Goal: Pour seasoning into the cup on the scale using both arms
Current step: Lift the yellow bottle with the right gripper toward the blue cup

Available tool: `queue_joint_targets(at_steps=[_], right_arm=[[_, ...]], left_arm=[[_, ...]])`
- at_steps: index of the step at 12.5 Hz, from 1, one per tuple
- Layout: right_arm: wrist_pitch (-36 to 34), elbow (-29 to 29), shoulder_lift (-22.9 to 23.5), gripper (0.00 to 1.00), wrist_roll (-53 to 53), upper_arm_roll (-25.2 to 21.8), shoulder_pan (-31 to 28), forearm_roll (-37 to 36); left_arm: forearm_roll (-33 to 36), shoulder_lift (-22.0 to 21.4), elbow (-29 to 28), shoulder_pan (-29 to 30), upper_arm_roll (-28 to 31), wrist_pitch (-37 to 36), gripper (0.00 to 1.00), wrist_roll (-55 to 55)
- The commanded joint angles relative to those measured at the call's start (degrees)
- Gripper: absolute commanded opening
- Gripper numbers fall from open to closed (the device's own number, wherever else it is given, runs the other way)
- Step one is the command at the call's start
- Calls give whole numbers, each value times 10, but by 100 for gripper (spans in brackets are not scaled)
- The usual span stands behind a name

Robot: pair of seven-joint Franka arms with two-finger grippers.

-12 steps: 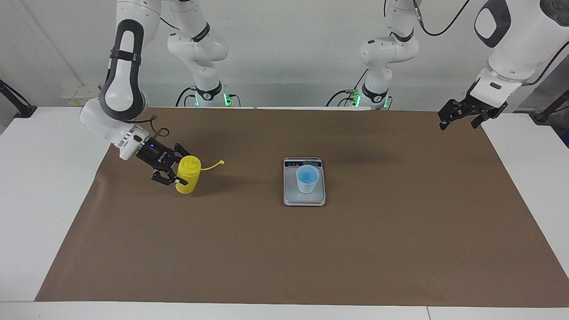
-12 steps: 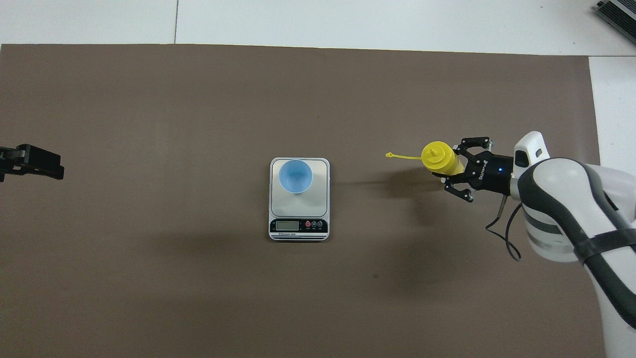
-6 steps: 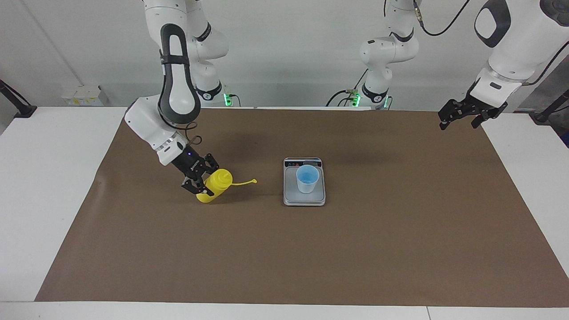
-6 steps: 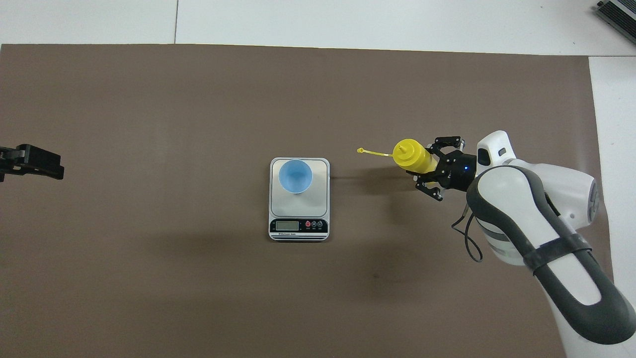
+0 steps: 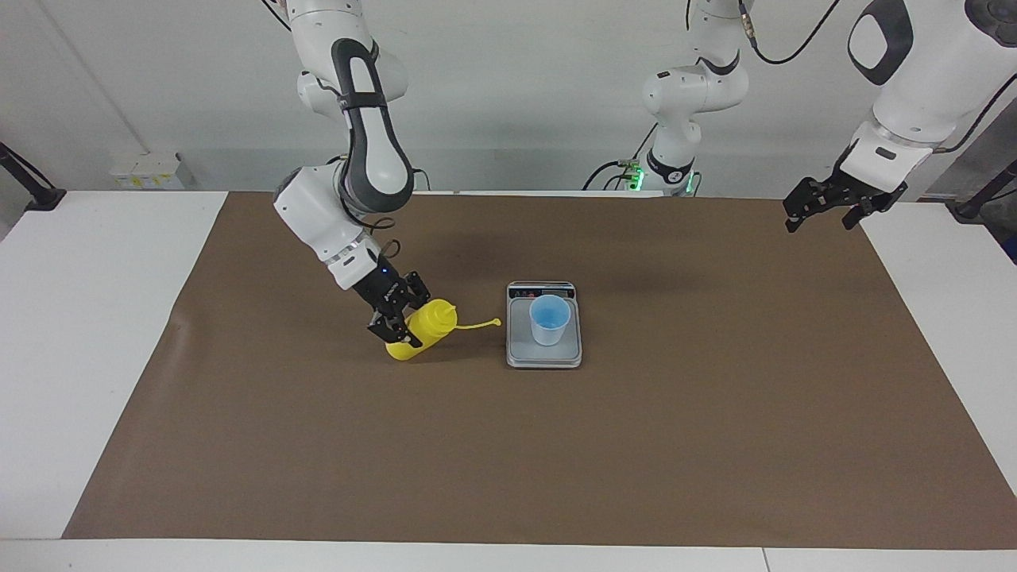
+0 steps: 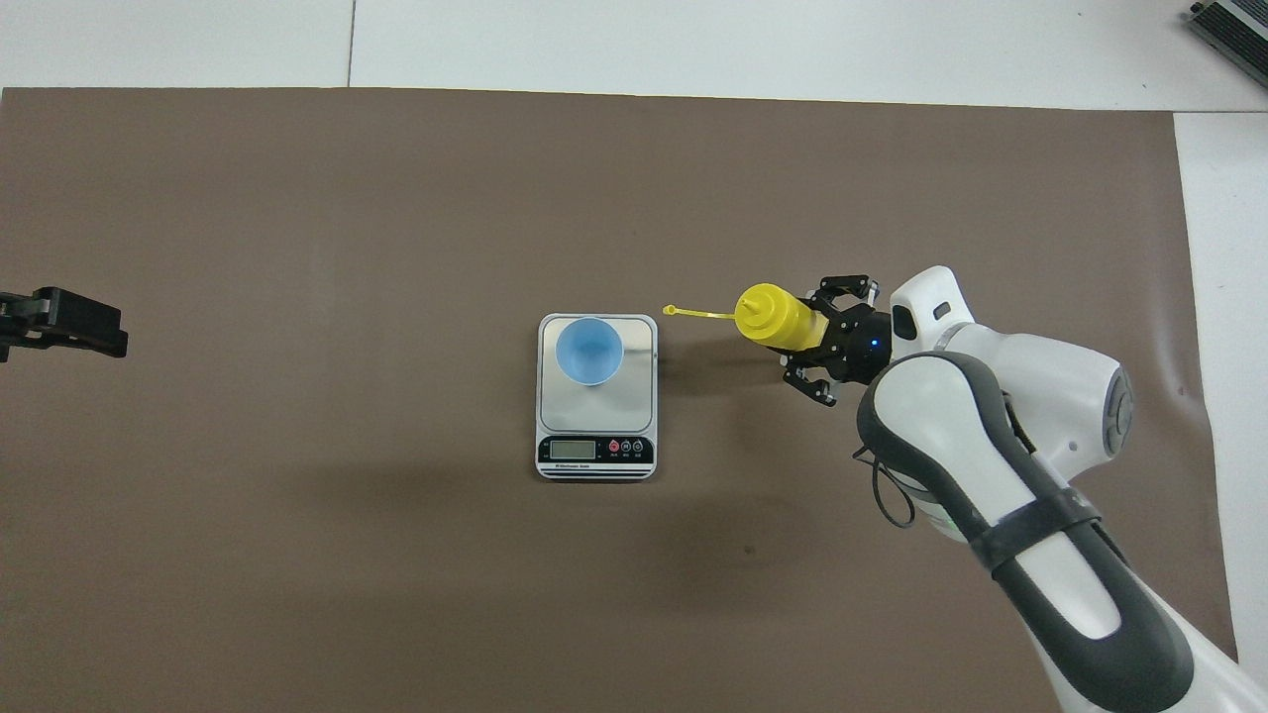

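The yellow seasoning bottle point(image 5: 423, 330) point(image 6: 778, 317) tilts with its nozzle toward the scale, its tethered cap point(image 5: 496, 322) point(image 6: 671, 310) hanging out sideways. My right gripper point(image 5: 407, 327) point(image 6: 807, 332) is shut on the bottle's body, low over the mat beside the scale, toward the right arm's end. The light blue cup point(image 5: 550, 319) point(image 6: 589, 350) stands upright on the silver scale point(image 5: 544, 354) point(image 6: 644, 396). My left gripper point(image 5: 822, 208) point(image 6: 74, 327) waits open in the air over the mat's edge at the left arm's end.
A brown mat point(image 5: 508, 445) point(image 6: 396, 198) covers the middle of the white table point(image 5: 71, 318). The scale's display strip point(image 6: 594, 451) faces the robots. The right arm's white forearm point(image 6: 991, 465) hangs over the mat near the robots.
My right arm has carried the bottle across the mat toward the scale and tipped it further over. The left arm, cup and scale have not moved.
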Motion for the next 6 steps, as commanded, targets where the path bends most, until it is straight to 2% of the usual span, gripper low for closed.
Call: queue_joint_targets(at_steps=[1, 6], right_arm=[[19, -2, -7, 29, 29, -1, 20, -22], [28, 0, -10, 29, 150, -2, 39, -162]], left_arm=[[11, -10, -6, 5, -3, -3, 100, -1], [11, -10, -6, 5, -3, -3, 100, -1]])
